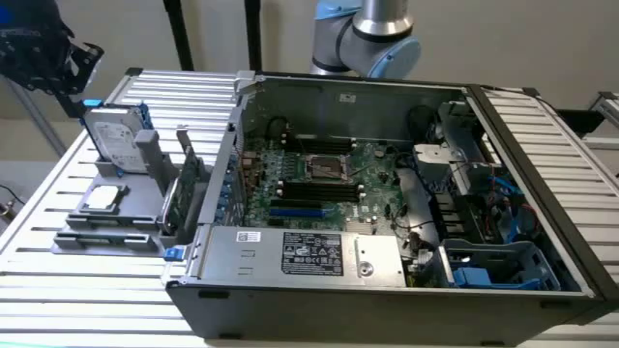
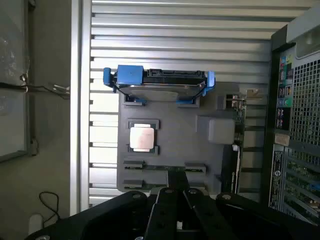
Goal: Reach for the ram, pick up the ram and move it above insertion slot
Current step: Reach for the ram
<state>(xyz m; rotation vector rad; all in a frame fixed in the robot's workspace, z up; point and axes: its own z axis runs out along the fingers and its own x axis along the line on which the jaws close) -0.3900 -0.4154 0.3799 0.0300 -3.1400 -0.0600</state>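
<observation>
**Reach under way, fingers shut and empty above the tray**

Closest to the wrist camera, the gripper [image 2: 176, 186] hangs with its fingers pressed together and nothing between them. Just past the tips lies the grey tray [image 2: 180, 142]. In its nearest slot a thin strip between two clips looks like the ram [image 2: 161, 167] seen edge-on; no green face shows, so that is a judgement. Farther along the tray sits the CPU [image 2: 142, 138], then the drive [image 2: 160, 82], on edge in a blue caddy. The card [image 2: 238, 125] stands along the side of the tray that faces the case [image 2: 300, 100].

In the exterior view the tray sits at nine o'clock from the case, with the ram slot at the tray's six o'clock end and the drive at its twelve o'clock end. The arm [image 1: 372, 29] rises at twelve o'clock behind the case.

The step in hand appears to be the reach, with no grasp made yet. A pick-up calls for the fingers to part, square up across the stick's thin edge, and come straight down clear of the clips and the CPU.
</observation>
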